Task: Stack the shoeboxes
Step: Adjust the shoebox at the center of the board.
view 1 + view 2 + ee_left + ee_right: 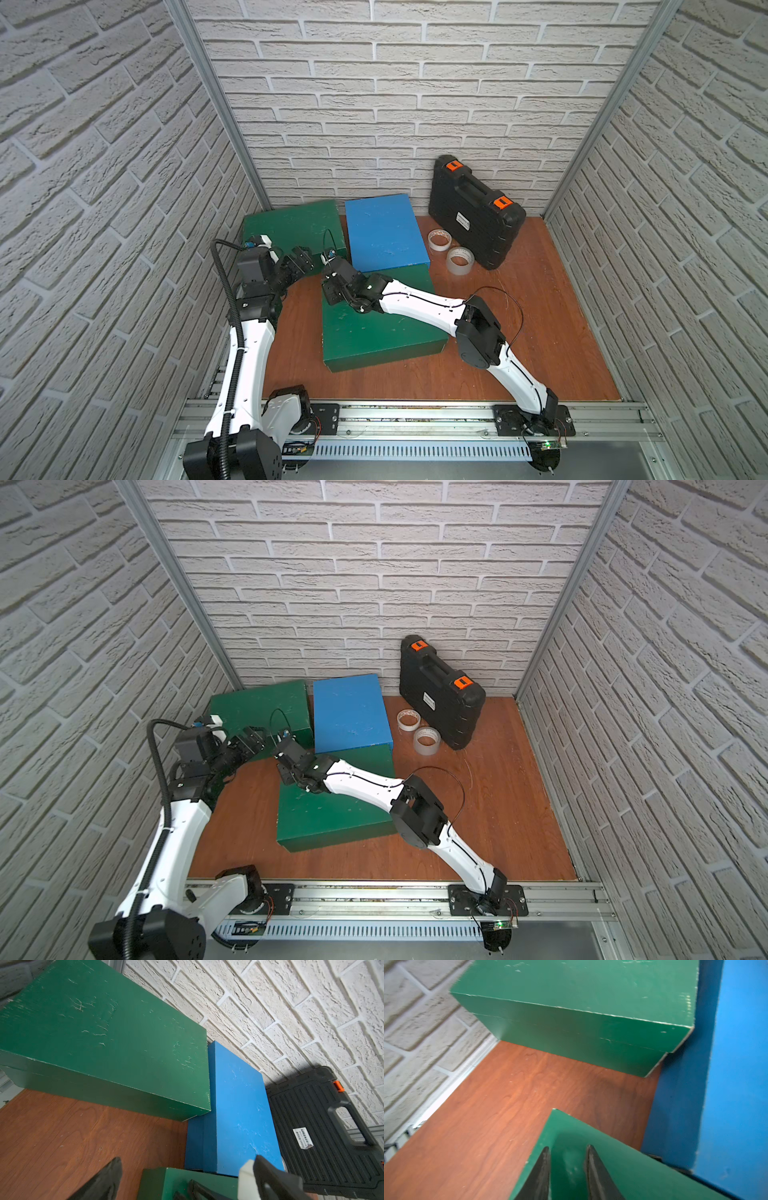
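Nothing looks stacked yet: blue box (380, 226) stands on table, green box (374, 332) just in front. R gripper (568, 1151) part open, empty, over that lid's corner; L gripper (185, 1162) wide open, empty, left of blue box. Next, I think: square both boxes.

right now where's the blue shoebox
In both top views the blue shoebox sits by the back wall, between the far green shoebox on its left and the tape rolls; its near end meets the near green shoebox.
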Robot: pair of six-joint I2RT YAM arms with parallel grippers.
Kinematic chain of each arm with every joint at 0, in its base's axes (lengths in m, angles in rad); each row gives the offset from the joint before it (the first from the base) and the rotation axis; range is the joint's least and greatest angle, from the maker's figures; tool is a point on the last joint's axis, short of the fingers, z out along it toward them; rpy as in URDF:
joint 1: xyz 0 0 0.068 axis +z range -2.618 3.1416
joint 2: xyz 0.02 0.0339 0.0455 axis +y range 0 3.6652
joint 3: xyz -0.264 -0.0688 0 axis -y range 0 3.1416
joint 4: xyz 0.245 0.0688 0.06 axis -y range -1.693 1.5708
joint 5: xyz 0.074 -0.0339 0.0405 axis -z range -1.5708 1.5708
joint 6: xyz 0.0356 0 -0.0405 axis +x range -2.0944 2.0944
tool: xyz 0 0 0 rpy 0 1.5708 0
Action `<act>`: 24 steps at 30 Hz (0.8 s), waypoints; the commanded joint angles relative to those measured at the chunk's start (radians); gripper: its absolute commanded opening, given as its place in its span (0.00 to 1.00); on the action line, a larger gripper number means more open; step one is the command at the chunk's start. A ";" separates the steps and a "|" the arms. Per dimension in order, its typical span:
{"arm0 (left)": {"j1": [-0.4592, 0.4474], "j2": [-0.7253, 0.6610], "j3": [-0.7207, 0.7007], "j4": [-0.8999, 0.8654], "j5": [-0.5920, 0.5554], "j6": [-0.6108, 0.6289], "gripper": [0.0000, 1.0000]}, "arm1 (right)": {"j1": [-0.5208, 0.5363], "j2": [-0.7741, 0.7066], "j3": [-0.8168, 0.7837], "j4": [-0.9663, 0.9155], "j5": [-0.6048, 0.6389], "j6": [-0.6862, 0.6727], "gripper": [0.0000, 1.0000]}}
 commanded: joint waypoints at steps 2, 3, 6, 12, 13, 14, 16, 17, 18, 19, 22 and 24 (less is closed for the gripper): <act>0.006 -0.014 -0.026 -0.003 0.013 0.000 0.98 | -0.039 0.006 0.010 -0.068 0.075 0.048 0.30; 0.005 -0.014 -0.026 -0.002 0.013 0.000 0.98 | -0.041 0.005 0.009 -0.072 0.091 0.050 0.30; 0.006 -0.007 -0.027 0.003 0.018 -0.002 0.98 | -0.051 0.007 0.009 -0.094 0.131 0.057 0.30; 0.006 0.008 -0.029 0.020 0.040 -0.011 0.98 | -0.075 -0.006 -0.023 -0.176 0.252 0.120 0.27; 0.006 0.011 -0.030 0.025 0.047 -0.011 0.98 | -0.080 -0.021 -0.048 -0.179 0.278 0.134 0.27; 0.006 0.013 -0.030 0.034 0.060 -0.010 0.98 | -0.080 -0.036 -0.077 -0.174 0.297 0.139 0.27; 0.000 0.024 -0.026 0.053 0.097 -0.002 0.98 | -0.087 -0.088 -0.171 -0.130 0.328 0.144 0.28; -0.004 0.026 -0.021 0.054 0.102 0.000 0.98 | -0.092 -0.110 -0.211 -0.105 0.333 0.146 0.28; -0.012 0.029 -0.017 0.053 0.102 0.004 0.98 | -0.101 -0.135 -0.256 -0.081 0.332 0.155 0.28; -0.022 0.034 -0.012 0.053 0.102 0.009 0.98 | -0.111 -0.162 -0.298 -0.064 0.330 0.167 0.28; -0.058 0.047 0.008 0.041 0.081 0.029 0.98 | -0.148 -0.225 -0.399 -0.022 0.324 0.189 0.28; -0.091 0.062 0.029 0.030 0.055 0.042 0.98 | -0.174 -0.254 -0.451 -0.015 0.325 0.203 0.28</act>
